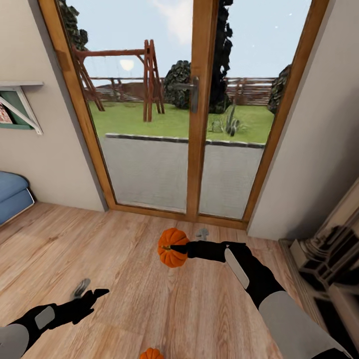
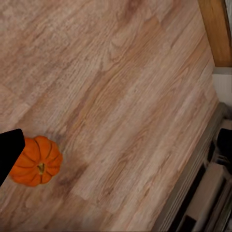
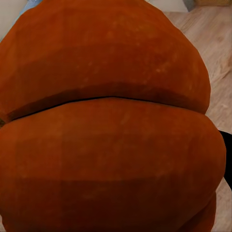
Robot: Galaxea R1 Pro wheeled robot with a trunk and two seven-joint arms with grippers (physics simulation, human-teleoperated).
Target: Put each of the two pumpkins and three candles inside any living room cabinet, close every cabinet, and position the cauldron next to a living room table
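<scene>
Light wood plank floor is running up to a glazed wooden patio door that is looking out on a garden, and an ornate dark fireplace is standing at the right edge of the head view.

The right gripper is reaching out ahead of the robot and is clamping the first pumpkin between its fingers, carrying it clear above the floor; in the right wrist view the orange ribbed skin is crowding right up against the camera.

The left gripper is hanging low over the planks with nothing between its fingers, and how far they are spread cannot be told.

The second pumpkin is sitting on the floor close in to the robot's base, between the two arms, behind and inboard of the left gripper; in the left wrist view it is lying stem-up just beside a dark fingertip.

The free left arm seems the nearer one for it, needing to draw back and inward.
</scene>
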